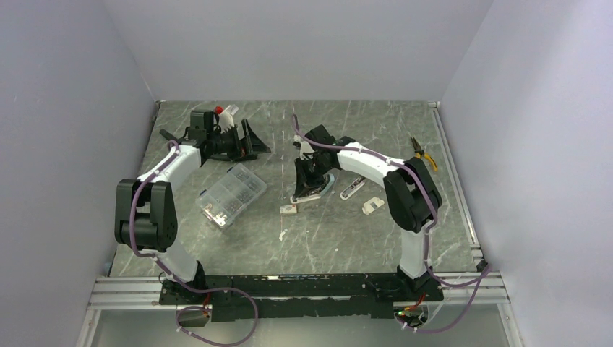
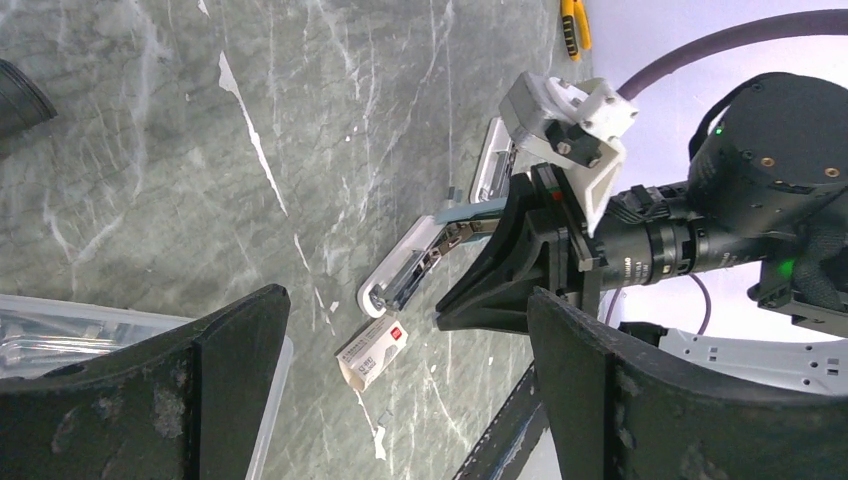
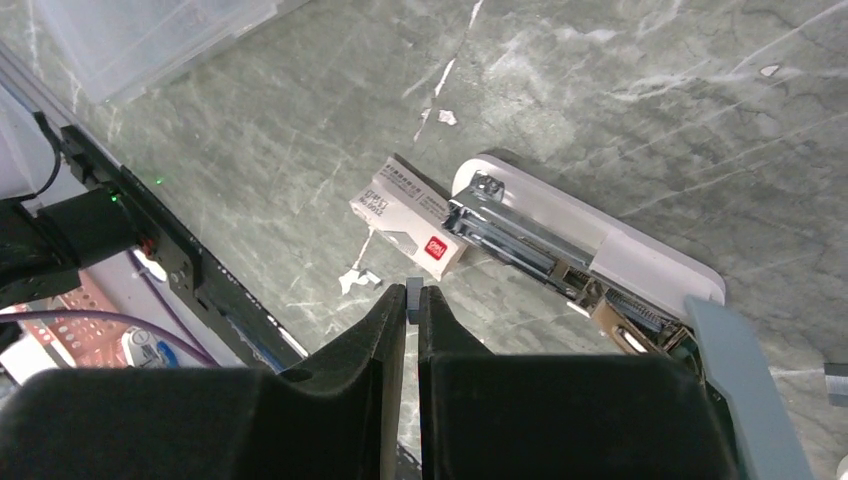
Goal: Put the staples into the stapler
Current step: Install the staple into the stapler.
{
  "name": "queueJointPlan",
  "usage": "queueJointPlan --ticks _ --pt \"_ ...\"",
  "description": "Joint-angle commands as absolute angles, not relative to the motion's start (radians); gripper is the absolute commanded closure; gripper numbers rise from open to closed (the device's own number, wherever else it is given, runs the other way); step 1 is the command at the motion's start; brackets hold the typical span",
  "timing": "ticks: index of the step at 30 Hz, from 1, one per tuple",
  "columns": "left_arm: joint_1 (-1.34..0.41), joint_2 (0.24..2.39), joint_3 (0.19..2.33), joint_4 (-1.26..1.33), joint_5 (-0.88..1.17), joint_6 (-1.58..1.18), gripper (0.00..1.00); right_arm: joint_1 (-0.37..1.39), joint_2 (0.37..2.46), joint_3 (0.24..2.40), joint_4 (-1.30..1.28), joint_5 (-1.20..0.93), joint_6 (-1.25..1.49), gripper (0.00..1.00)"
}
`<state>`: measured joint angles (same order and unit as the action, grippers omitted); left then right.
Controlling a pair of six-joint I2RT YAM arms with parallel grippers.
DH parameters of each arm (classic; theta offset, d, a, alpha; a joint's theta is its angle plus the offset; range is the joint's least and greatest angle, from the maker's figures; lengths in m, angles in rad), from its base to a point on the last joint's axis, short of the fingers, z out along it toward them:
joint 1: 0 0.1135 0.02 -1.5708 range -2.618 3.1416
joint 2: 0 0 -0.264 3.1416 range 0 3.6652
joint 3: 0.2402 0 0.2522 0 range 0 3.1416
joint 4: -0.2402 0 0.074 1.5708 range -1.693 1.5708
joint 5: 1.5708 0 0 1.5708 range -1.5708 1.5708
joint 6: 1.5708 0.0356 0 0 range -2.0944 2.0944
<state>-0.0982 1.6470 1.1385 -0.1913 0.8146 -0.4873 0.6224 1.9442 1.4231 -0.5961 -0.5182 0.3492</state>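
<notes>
Top view: left gripper (image 1: 246, 141) released, well apart; right gripper (image 1: 312, 181) over the opened white plastic stapler (image 1: 303, 197). Left wrist: tiny white cardboard staple box (image 2: 372, 352) just beside its nose. Right wrist: fingers clenched on, seemingly, a small grey staple strip (image 3: 413, 296); next, I'd judge, seat it in the metal channel (image 3: 520, 245). Box print unreadable.

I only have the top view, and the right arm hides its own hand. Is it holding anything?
Observer: Yes, the right hand is closed on a thin grey piece between its tips.
Operator: Is the stapler open?
Observer: Yes; the stapler has its metal channel bare, cover swung up.
Operator: And the box?
Observer: The box lies flat by the stapler's front end, red mark up.
</notes>
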Motion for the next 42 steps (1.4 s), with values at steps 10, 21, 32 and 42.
queueJointPlan --ticks 10,21,32,42 --pt "-0.095 1.614 1.128 -0.146 0.848 -0.514 0.06 0.61 1.997 1.481 -0.59 -0.484 0.371 0.88" --pt "-0.095 1.626 1.122 -0.135 0.851 -0.523 0.06 0.593 1.982 1.492 -0.583 -0.493 0.386 0.88" --pt "-0.094 1.632 1.122 -0.13 0.858 -0.53 0.06 0.588 2.01 1.493 -0.586 -0.503 0.396 0.87" --pt "-0.095 1.632 1.118 -0.126 0.858 -0.537 0.06 0.59 2.008 1.479 -0.594 -0.489 0.379 0.87"
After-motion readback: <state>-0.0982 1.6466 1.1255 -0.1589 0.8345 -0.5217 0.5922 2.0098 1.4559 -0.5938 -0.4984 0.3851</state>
